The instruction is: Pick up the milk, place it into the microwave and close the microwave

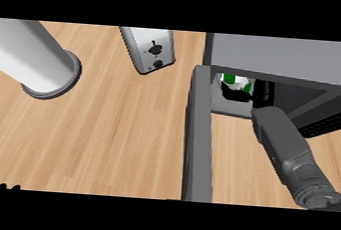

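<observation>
Reaching past the open door (pixel 199 139), one grey forearm carries the right hand (pixel 258 93) into the one microwave (pixel 295 60) on the table (pixel 105 132). One milk (pixel 233 84) carton sits inside, just beside the hand; whether the fingers clasp it I cannot tell. Best set it upright, deep, and withdraw straight. Farther off: one cylinder (pixel 29 57), one toaster (pixel 150 49).
</observation>
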`<state>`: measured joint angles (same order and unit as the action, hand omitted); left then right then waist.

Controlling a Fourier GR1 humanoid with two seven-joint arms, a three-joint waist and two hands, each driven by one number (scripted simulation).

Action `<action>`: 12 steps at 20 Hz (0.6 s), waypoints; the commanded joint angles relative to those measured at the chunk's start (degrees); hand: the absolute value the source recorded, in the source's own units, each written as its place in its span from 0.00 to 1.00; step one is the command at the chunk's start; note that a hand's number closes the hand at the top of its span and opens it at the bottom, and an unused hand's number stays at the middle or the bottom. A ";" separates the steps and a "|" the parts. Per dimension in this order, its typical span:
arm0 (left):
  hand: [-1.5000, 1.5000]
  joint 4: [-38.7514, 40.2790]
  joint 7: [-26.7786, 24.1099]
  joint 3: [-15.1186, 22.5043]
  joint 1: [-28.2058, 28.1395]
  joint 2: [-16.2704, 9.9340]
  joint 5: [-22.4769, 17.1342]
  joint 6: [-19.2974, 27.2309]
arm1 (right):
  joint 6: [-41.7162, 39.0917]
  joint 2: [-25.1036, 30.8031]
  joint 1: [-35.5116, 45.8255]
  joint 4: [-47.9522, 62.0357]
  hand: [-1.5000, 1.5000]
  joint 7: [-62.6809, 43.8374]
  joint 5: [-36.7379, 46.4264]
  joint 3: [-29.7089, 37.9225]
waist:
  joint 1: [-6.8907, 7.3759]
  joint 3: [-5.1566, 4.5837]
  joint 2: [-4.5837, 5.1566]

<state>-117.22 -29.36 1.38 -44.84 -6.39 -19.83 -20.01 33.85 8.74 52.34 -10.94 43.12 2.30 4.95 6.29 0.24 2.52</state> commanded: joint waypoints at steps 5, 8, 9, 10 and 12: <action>0.00 0.77 0.42 -1.59 1.03 -0.63 -0.83 -0.05 | 2.05 1.05 2.86 0.74 1.00 3.21 -1.66 3.14 | 0.70 0.12 0.45; 0.00 0.73 0.77 -0.66 2.38 -0.09 -0.62 0.23 | 2.21 2.08 4.42 -0.06 1.00 4.54 -2.46 4.42 | 1.13 0.16 0.86; 0.00 1.36 -0.25 -0.87 1.84 -0.09 -0.45 -0.32 | 4.07 1.22 3.43 -0.35 1.00 6.46 -2.54 4.75 | 1.55 0.14 0.85; 0.00 1.68 0.46 -0.95 4.02 0.06 -0.18 0.59 | 6.29 1.19 4.29 0.57 1.00 5.71 -1.53 4.11 | 1.15 0.08 0.99; 0.00 2.24 0.36 -2.07 1.69 -1.37 -1.72 -1.28 | 9.91 2.29 3.86 0.75 1.00 6.94 -0.58 3.88 | 1.97 0.03 0.89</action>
<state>-115.62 -29.09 0.34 -42.61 -6.77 -20.54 -20.28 37.74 10.37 55.93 -10.66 47.15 0.95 8.61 7.54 0.32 3.30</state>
